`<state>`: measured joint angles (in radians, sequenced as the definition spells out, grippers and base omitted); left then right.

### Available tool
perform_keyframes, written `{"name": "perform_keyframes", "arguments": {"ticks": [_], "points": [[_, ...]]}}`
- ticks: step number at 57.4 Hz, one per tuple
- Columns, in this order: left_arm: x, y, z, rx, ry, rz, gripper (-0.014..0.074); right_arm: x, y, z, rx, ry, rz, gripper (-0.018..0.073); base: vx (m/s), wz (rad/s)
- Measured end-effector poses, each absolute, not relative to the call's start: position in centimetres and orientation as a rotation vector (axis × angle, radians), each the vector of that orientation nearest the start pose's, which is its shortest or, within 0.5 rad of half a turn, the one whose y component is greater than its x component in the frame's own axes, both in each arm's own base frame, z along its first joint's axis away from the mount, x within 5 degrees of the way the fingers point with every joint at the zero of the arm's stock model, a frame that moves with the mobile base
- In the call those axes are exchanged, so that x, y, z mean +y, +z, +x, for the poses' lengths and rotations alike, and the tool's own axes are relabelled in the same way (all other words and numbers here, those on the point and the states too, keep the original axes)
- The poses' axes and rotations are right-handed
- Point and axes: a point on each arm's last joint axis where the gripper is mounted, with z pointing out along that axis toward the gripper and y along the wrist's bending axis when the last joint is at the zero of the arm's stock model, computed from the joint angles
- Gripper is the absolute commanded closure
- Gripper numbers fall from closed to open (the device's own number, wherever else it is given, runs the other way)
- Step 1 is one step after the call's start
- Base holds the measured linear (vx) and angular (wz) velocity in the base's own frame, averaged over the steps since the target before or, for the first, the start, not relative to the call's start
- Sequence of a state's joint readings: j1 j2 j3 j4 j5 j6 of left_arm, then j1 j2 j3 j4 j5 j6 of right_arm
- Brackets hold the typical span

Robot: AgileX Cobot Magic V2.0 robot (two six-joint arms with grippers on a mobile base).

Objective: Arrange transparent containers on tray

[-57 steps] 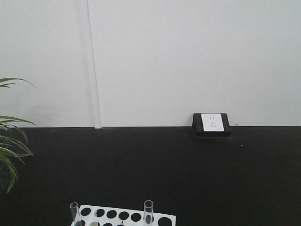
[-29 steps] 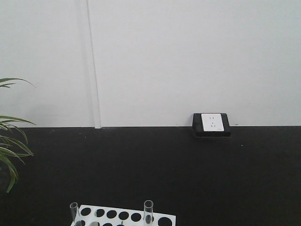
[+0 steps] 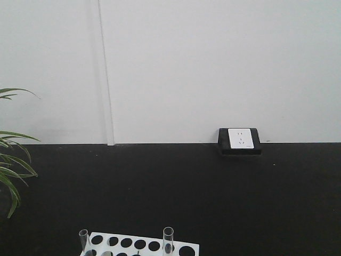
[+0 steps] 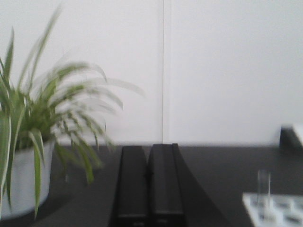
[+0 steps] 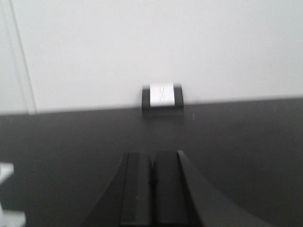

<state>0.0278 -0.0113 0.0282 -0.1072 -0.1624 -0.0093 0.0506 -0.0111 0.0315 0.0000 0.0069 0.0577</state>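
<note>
A slim clear glass test tube (image 3: 168, 239) stands upright in a flat white perforated rack (image 3: 146, 241) at the bottom edge of the front view, towards the rack's right end. A second test tube (image 3: 83, 240) stands upright at the rack's left corner. Only the tubes' upper parts and flared rims show, as the frame cuts off the rest. The rack sits on a matte black counter (image 3: 213, 202) that runs back to a plain white wall (image 3: 213, 64). A black-framed white wall socket (image 3: 239, 140) sits where the counter meets the wall, right of centre. Long green plant leaves (image 3: 10, 170) reach in from the left edge.

In the left wrist view, the left end effector (image 4: 148, 156) fills the lower centre. Its two dark fingers are pressed together with nothing between them. To its left is the green plant in a white pot (image 4: 23, 184). At the lower right a blurred tube stands in the rack (probably one of the two, though the soft focus does not show which).

In the right wrist view, the right end effector (image 5: 152, 161) is likewise closed and empty, above bare counter. The socket lies straight ahead in the upper centre, and a sliver of the white rack is at the lower left edge.
</note>
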Motion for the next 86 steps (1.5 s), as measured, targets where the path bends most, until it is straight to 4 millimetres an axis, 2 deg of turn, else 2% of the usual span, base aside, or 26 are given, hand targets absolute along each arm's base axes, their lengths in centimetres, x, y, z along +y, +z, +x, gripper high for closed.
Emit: {"name": "perform_keyframes", "arguments": {"ticks": [9,20,26,28,34,45,55,64,75,80,86], "points": [[0.3,24.0,5.0,1.29,-0.07,-0.109,0.0603,0.3,22.4,5.4,1.412,0.09,0.005,0.0571,0.0,0.0],[0.0,31.9,3.2,1.275,-0.027,-0.044,0.0603,0.2,28.5,5.1,1.463,0.065,-0.011,0.0571,0.0,0.0],[-0.1,35.5,3.3,1.337,0.014,0.003,0.0603,0.2,31.6,5.5,1.508,0.032,-0.027,0.0571,0.0,0.0],[-0.1,36.2,3.6,1.366,0.021,0.013,0.0603,0.2,32.4,5.8,1.516,0.025,-0.03,0.0571,0.0,0.0],[-0.1,36.9,5.0,1.447,0.019,0.021,0.0603,0.2,33.1,6.9,1.553,0.018,-0.035,0.0568,0.0,0.0],[-0.1,35.8,8.3,1.608,-0.006,0.012,0.0599,0.3,32.3,9.0,1.653,0.015,-0.04,0.0559,0.0,0.0],[0.0,32.8,11.1,1.735,-0.007,0.002,0.0544,0.4,31.5,10.6,1.742,0.012,-0.042,0.0515,0.0,0.0],[0.2,28.9,12.9,1.821,-0.008,-0.022,0.0413,0.4,30.9,11.5,1.79,0.011,-0.044,0.0437,0.0,0.0],[0.3,24.2,13.8,1.954,-0.009,-0.049,0.0181,0.4,30.8,11.7,1.804,0.011,-0.045,0.0301,0.0,0.0],[0.3,23.1,14.0,1.991,-0.009,-0.055,0.0094,0.4,30.8,11.7,1.804,0.011,-0.045,0.0245,0.0,0.0],[0.3,23.1,14.3,1.969,-0.007,-0.053,0.004,0.4,30.8,11.7,1.804,0.011,-0.045,0.0206,0.0,0.0]]}}
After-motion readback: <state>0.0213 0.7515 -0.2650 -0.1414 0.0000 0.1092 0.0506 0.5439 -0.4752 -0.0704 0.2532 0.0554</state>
